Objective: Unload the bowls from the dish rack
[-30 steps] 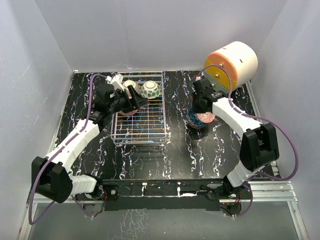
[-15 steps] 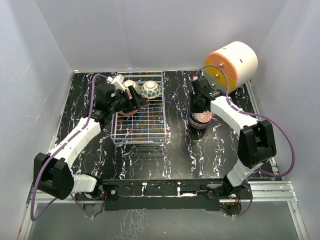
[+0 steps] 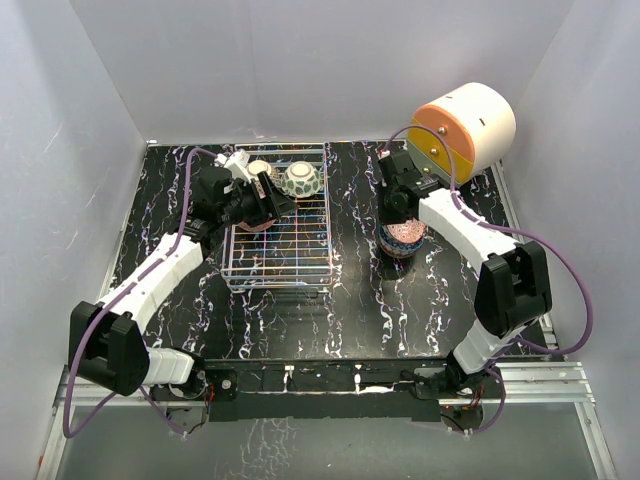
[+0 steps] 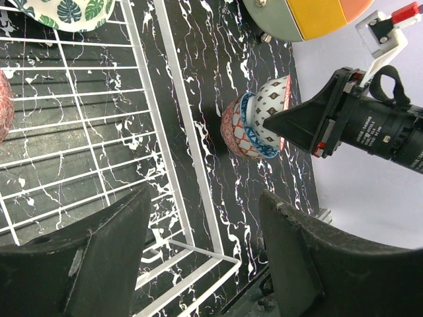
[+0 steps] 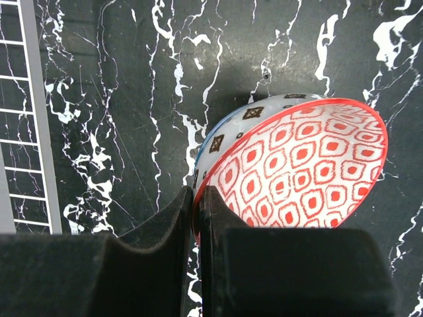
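Observation:
The silver wire dish rack [image 3: 285,250] stands left of centre. It holds a leaf-patterned bowl [image 3: 300,180], a beige bowl [image 3: 258,169] and a pink bowl [image 3: 252,226], which is partly hidden. My left gripper [image 3: 266,205] hovers open and empty over the rack's back part. In the left wrist view [image 4: 205,198] the rack's rim [image 4: 188,158] lies between its fingers. My right gripper [image 3: 393,214] is shut on the rim of a red-patterned bowl [image 5: 304,162], tilted on a stack of bowls [image 3: 405,240] right of the rack. The stack also shows in the left wrist view [image 4: 254,125].
A large white-and-orange cylindrical drawer unit [image 3: 465,125] stands at the back right, just behind my right arm. The black marbled table [image 3: 350,300] is walled by white panels. The rack's edge [image 5: 26,99] shows at the left in the right wrist view.
My right gripper has shifted slightly back and left with the red-patterned bowl. The left gripper has barely moved.

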Robot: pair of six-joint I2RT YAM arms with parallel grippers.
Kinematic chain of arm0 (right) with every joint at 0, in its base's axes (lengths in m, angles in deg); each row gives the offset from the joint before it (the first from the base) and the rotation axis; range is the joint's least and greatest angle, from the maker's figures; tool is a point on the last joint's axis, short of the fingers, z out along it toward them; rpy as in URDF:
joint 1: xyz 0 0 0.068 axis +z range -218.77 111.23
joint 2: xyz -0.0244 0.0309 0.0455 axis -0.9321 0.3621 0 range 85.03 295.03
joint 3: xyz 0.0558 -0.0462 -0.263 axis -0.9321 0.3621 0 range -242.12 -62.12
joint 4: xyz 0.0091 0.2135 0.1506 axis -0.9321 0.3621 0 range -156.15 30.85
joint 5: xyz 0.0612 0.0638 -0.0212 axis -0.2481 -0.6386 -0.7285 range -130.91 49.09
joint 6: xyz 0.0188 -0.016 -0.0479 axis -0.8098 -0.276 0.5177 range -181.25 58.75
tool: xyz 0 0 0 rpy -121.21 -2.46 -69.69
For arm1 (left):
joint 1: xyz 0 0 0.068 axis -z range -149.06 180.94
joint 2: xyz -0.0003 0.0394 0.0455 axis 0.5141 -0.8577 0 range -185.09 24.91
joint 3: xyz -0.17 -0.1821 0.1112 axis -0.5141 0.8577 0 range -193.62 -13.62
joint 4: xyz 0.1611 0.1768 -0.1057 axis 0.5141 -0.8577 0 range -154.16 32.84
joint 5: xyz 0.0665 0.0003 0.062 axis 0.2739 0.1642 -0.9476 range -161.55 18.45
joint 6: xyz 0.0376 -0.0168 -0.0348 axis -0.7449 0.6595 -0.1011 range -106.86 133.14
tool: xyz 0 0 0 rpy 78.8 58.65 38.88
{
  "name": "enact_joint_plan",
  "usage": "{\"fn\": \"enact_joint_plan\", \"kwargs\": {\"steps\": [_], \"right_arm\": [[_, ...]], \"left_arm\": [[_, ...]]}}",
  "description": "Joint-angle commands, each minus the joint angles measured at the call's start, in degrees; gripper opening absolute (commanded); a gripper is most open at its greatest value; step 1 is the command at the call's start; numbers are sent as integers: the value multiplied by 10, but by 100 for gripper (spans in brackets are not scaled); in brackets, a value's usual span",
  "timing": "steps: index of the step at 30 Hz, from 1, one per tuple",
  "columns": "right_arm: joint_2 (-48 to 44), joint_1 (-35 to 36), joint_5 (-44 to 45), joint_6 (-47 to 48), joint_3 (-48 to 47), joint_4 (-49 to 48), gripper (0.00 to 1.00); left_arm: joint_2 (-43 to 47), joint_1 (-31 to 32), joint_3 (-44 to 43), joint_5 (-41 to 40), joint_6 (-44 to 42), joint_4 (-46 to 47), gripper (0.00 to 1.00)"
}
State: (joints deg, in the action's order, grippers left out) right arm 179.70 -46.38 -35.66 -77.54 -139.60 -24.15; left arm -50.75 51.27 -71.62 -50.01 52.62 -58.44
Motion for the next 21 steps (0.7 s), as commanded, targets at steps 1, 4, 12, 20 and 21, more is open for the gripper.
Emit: {"fn": "enact_joint_plan", "kwargs": {"steps": [1, 4, 12, 20, 21], "right_arm": [[-17, 12, 50, 13, -46, 9, 8], [-18, 15, 57, 13, -45, 18, 8], [-12, 17, 88, 13, -26, 20, 8], [7, 16, 75, 16, -13, -3, 9], [11, 17, 74, 16, -13, -3, 8]], "left_arm": [[11, -4, 8, 9, -3, 14, 65], [15, -4, 11, 8, -4, 13, 65], [37, -5, 15, 2, -6, 0, 65], [55, -7, 25, -14, -16, -22, 65], [56, -8, 25, -15, -17, -24, 65]]}}
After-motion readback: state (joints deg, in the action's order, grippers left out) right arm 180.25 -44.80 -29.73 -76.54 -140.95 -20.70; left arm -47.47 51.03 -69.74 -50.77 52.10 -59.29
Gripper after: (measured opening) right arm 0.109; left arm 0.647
